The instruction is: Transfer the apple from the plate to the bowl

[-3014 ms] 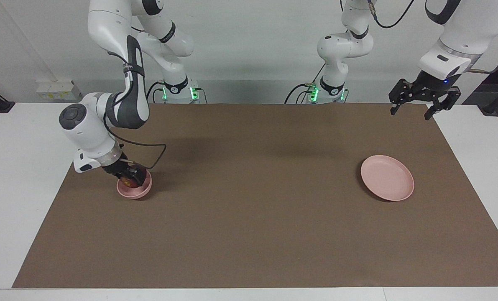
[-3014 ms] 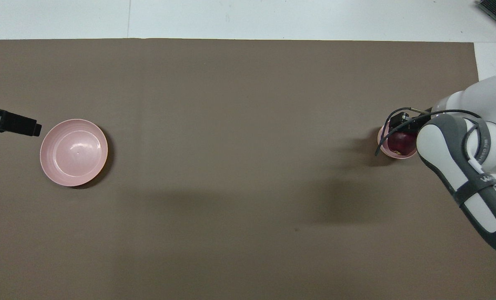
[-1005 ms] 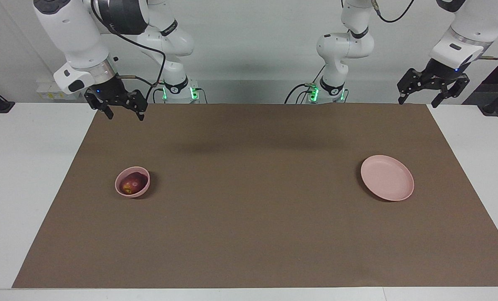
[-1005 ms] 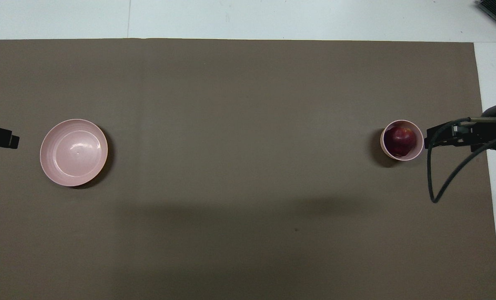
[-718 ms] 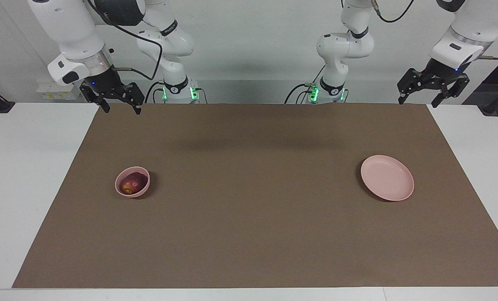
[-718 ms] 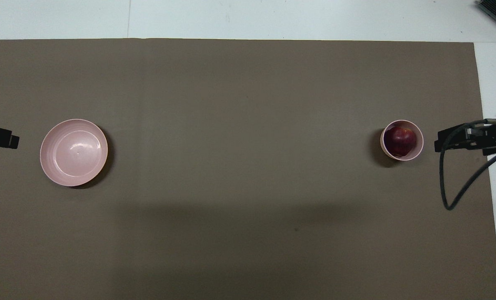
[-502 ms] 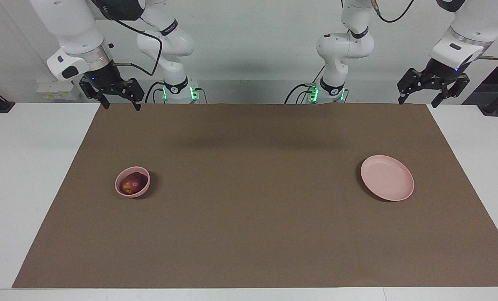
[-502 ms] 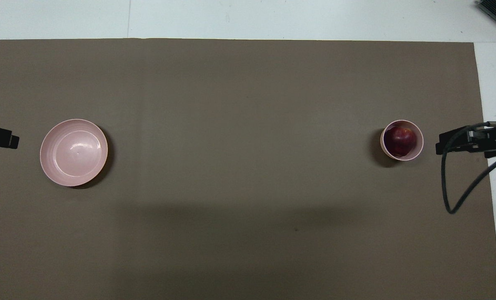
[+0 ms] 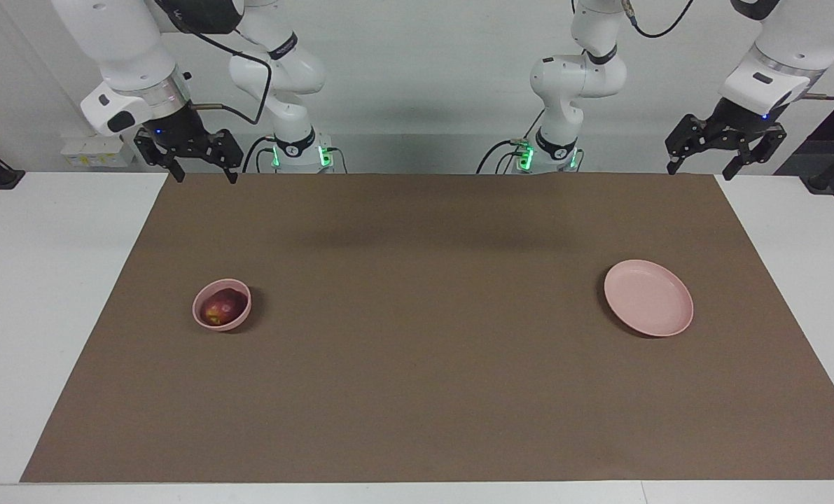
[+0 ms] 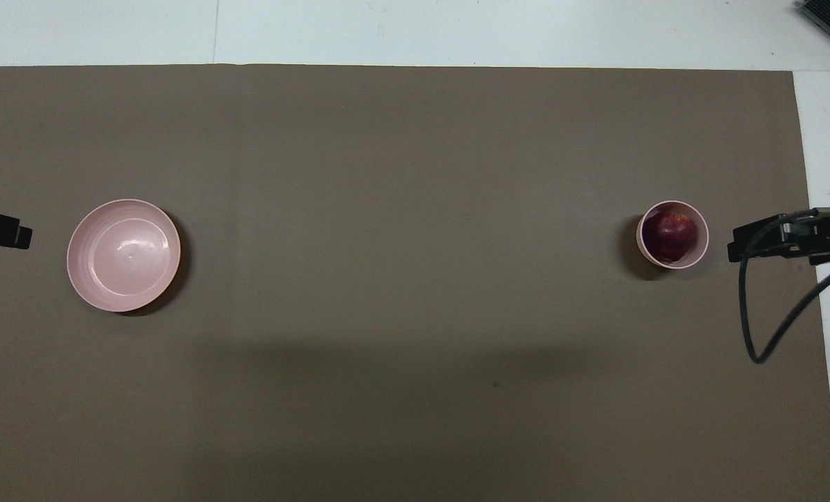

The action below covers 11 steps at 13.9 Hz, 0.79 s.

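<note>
Already done: we see the apple (image 9: 223,306) inside the bowl (image 9: 199,315); plate (image 9: 648,297) bare.
Right gripper (image 9: 198,167): spread open, empty, raised clear of the bowl.
Left gripper (image 9: 724,155): open, empty, waiting.

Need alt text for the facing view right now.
The apple sits in the bowl; the plate lies bare toward the left arm's end. The right gripper and left gripper hang open above the mat's corners.

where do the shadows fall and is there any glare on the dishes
Overhead view: a glossy highlight sits inside the plate, with a dark crescent shadow under its rim; facing view: soft broad shadows cross the brown mat near the robots, and the bowl casts a small one.
</note>
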Each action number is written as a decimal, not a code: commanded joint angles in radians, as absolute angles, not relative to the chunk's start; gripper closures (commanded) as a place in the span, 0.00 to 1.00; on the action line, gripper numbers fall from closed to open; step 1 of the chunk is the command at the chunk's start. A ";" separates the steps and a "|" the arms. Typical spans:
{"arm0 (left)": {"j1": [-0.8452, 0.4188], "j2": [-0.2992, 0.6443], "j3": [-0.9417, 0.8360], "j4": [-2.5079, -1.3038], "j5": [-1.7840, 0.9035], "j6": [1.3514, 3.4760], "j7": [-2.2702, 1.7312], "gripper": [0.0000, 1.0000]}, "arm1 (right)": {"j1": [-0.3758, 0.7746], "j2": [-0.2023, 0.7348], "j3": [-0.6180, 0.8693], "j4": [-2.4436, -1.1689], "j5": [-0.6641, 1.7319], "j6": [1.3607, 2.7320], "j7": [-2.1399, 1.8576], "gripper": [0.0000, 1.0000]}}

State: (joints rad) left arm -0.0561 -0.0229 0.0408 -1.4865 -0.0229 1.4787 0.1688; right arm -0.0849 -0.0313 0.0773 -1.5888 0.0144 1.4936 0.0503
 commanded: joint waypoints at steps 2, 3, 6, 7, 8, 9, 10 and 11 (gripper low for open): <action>-0.040 -0.044 0.031 -1.506 -0.034 1.471 0.163 0.00 | -0.100 -0.040 0.081 -1.592 0.021 1.493 0.023 0.00; -0.040 -0.044 0.031 -1.506 -0.034 1.471 0.163 0.00 | -0.094 -0.040 0.081 -1.592 0.021 1.493 0.023 0.00; -0.040 -0.044 0.031 -1.506 -0.035 1.471 0.163 0.00 | -0.091 -0.040 0.081 -1.592 0.021 1.494 0.025 0.00; -0.040 -0.044 0.031 -1.506 -0.034 1.471 0.163 0.00 | -0.092 -0.040 0.081 -1.592 0.021 1.494 0.025 0.00; -0.040 -0.044 0.031 -1.506 -0.034 1.470 0.163 0.00 | -0.092 -0.040 0.081 -1.592 0.021 1.493 0.026 0.00; -0.040 -0.044 0.031 -1.506 -0.035 1.471 0.163 0.00 | -0.091 -0.041 0.081 -1.594 0.021 1.493 0.025 0.00; -0.040 -0.044 0.031 -1.506 -0.034 1.471 0.163 0.00 | -0.091 -0.041 0.081 -1.594 0.021 1.493 0.025 0.00; -0.040 -0.044 0.031 -1.506 -0.035 1.471 0.163 0.00 | -0.091 -0.041 0.081 -1.594 0.021 1.493 0.025 0.00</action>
